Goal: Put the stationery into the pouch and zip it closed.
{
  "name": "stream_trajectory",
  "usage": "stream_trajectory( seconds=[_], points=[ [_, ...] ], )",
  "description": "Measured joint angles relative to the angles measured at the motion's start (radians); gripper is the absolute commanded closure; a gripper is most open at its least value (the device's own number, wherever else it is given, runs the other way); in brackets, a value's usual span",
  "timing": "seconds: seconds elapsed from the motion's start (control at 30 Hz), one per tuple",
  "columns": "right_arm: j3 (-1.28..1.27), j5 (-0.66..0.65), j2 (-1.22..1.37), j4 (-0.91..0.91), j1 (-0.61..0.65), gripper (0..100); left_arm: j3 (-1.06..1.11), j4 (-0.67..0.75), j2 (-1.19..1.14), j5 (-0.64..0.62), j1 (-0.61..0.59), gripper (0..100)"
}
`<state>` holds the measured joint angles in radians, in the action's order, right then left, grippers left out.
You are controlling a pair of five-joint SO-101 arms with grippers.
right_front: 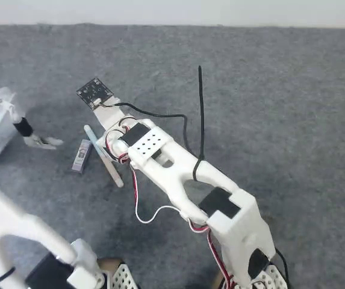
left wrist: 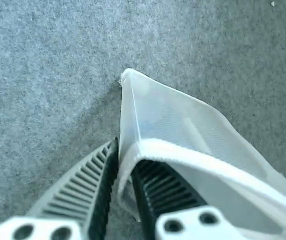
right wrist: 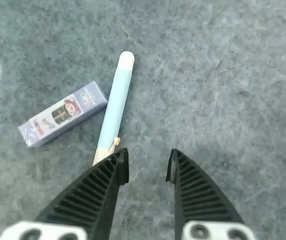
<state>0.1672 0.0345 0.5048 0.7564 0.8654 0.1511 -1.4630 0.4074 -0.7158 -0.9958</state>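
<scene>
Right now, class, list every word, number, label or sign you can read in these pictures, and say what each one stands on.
On the small lilac rectangular box: a cartoon figure and lines of print, too small and blurred to read.
On the pale blue pen: no print visible.
On the translucent white mesh pouch: no print visible.
On the black square circuit board: any marks are too small to read.

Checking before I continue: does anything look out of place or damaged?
Nothing stands out. The pen and box lie flat, side by side on the carpet; the left gripper pinches the pouch rim.
</scene>
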Motion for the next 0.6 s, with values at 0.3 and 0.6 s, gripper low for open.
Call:
stream_trajectory(
  seconds=[0.3,0.6],
  points=[
    [0.084,0.000,0.107,0.000,0.051,87.5,0.000,0.000,0.000,0.000,0.000,99],
    [0.199,0.000,0.236,0.000,0.074,87.9,0.000,0.000,0.000,0.000,0.000,99]
  ],
)
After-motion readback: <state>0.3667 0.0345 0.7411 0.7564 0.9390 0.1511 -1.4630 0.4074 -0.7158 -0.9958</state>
